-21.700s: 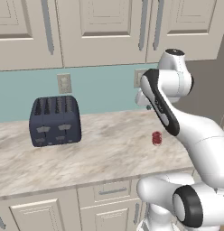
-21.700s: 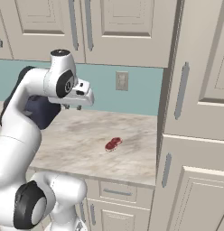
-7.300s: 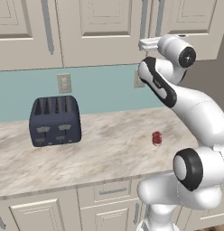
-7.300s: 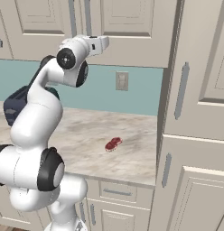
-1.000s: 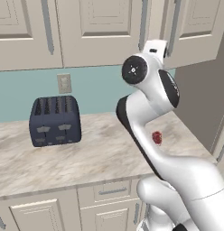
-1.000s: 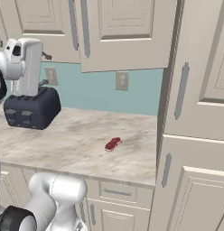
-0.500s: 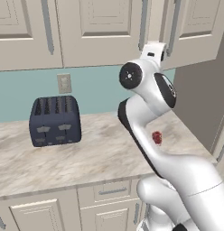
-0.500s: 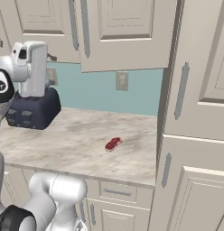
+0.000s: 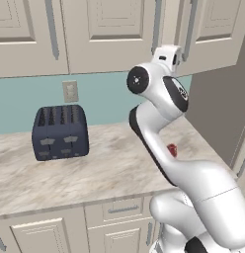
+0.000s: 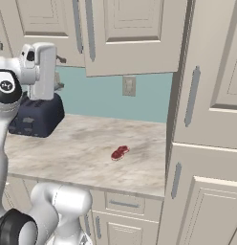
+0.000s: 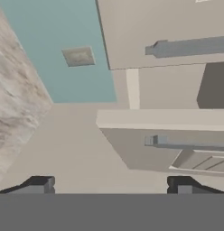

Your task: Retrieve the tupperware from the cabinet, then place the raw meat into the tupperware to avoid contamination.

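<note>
Teal backsplash wall (image 9: pixel 109 101), marble countertop (image 9: pixel 95 170), beige base drawers (image 9: pixel 119 212)

The toaster (image 9: pixel 60 132) stands on the counter (image 9: pixel 95 173) against the wall, left of the raw meat (image 10: pixel 120 152). The cabinet (image 10: pixel 125 33) hangs above; a wall outlet (image 10: pixel 129 86) lies between them.

Home kitchen: wall cabinet (image 9: pixel 109 34), marble counter (image 9: pixel 95 168), toaster (image 9: pixel 60 132).

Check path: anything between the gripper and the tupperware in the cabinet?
The cabinet door is partly swung out. No tupperware is visible. The gripper, jaws wide apart, points at that door's edge, so the door still partly blocks the way in.
</note>
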